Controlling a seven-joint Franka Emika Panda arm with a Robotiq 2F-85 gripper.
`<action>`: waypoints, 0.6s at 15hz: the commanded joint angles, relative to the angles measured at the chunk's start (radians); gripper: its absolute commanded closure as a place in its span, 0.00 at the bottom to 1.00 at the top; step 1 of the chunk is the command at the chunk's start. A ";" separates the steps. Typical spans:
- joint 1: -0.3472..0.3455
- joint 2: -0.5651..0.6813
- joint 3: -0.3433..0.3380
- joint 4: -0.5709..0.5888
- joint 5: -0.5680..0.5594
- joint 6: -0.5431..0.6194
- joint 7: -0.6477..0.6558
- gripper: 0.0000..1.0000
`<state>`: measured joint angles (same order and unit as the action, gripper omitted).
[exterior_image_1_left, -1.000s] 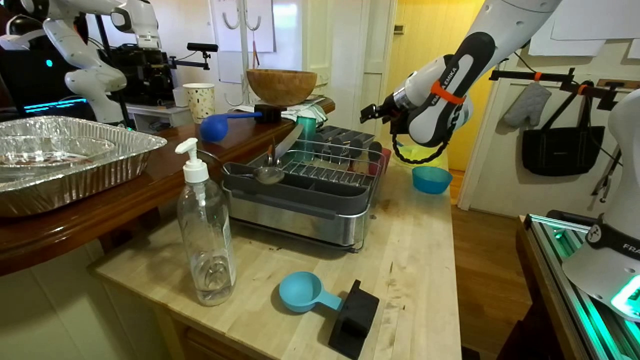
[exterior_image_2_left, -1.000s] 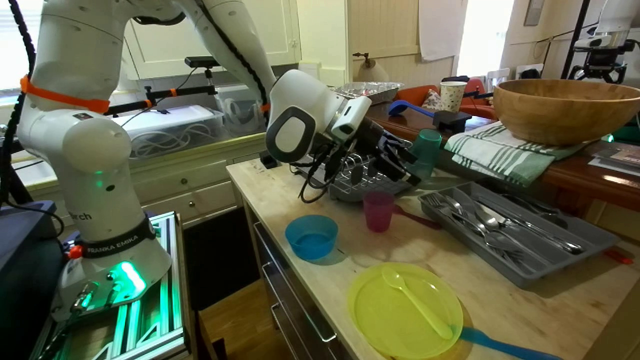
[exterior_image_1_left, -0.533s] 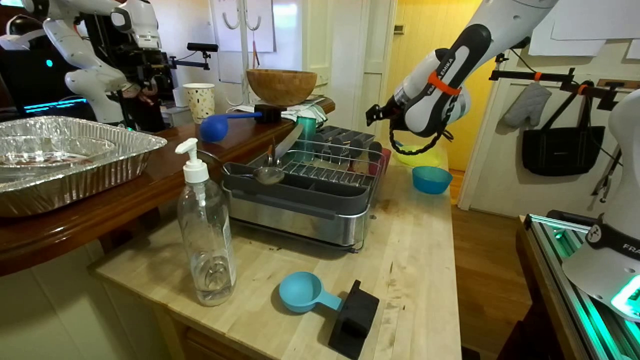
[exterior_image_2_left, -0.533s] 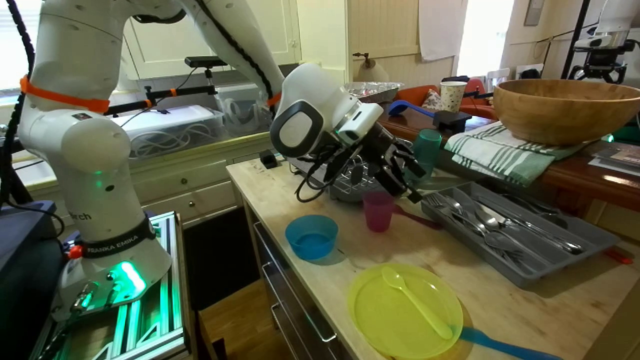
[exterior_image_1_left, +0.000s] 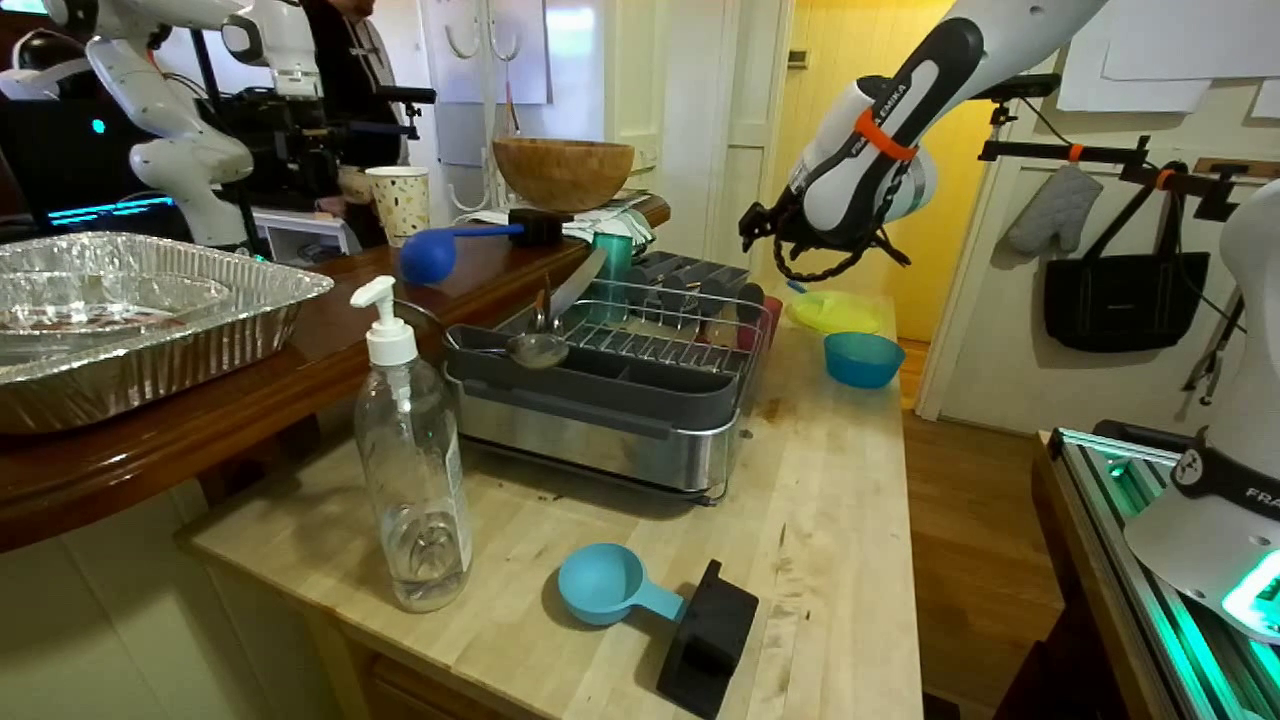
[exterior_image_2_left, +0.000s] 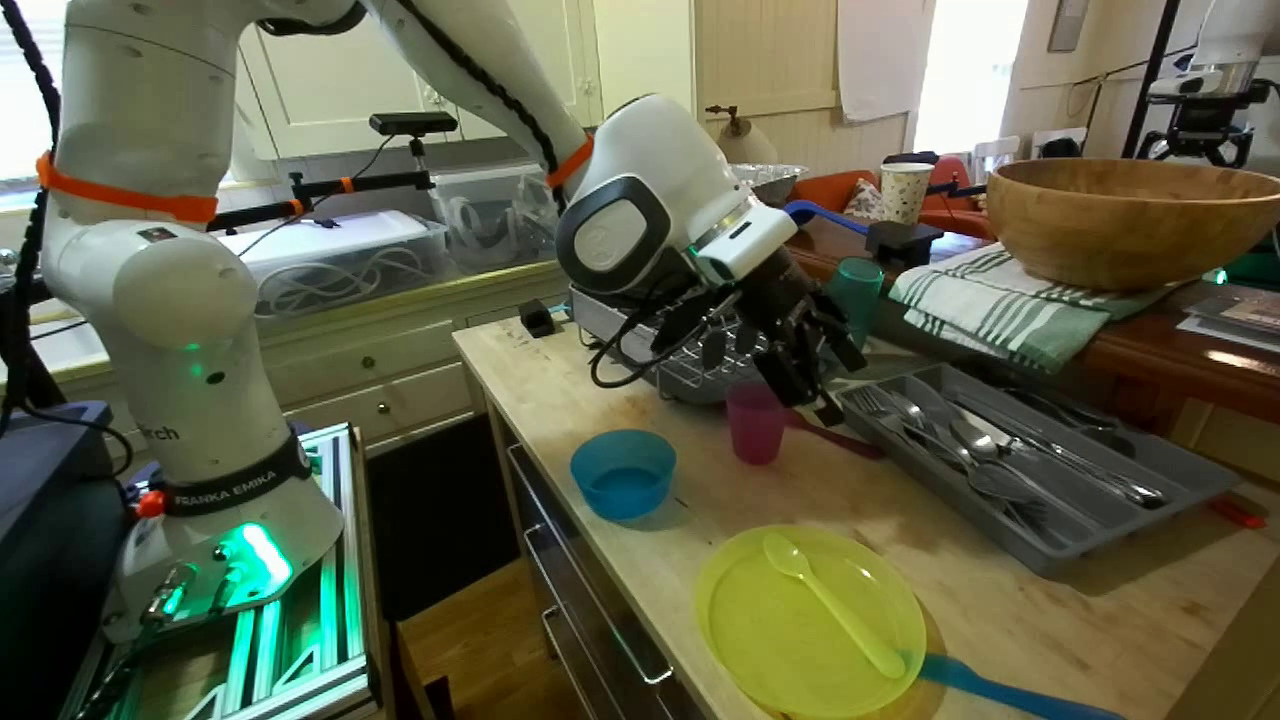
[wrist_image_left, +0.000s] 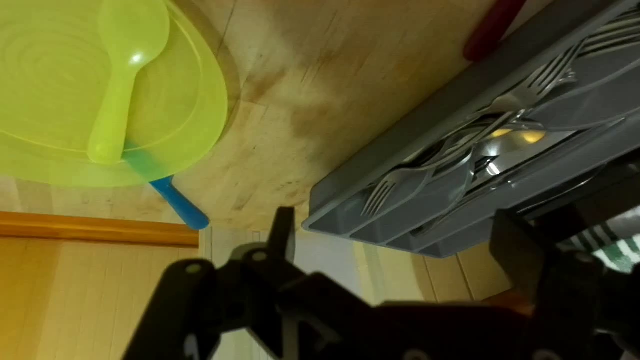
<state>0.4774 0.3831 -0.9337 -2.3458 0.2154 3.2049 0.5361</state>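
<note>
Gripper (wrist_image_left: 395, 225) spread wide, nothing held, raised above tabletop (wrist_image_left: 270, 125). Gray cutlery tray (wrist_image_left: 400, 140) nearest by my read: below and ahead of gripper, on tabletop, long axis slanting lower left to upper right in wrist view.

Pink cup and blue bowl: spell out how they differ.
Colour: the pink cup is deep pink, the blue bowl blue.
Shape: the pink cup is narrow and tall for its width; the blue bowl is wide and low.
Place: the blue bowl stands by the edge of the wooden counter, above the drawers; the pink cup stands farther in, closer to the cutlery tray.
Shared: both stand upright, and neither is held.
</note>
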 joint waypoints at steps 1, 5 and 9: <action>-0.060 -0.059 0.044 0.015 -0.013 -0.114 -0.029 0.00; -0.128 -0.091 0.094 0.041 0.002 -0.219 -0.076 0.00; -0.297 -0.123 0.259 0.084 -0.007 -0.319 -0.139 0.00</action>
<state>0.3248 0.3029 -0.8178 -2.2919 0.2181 2.9694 0.4476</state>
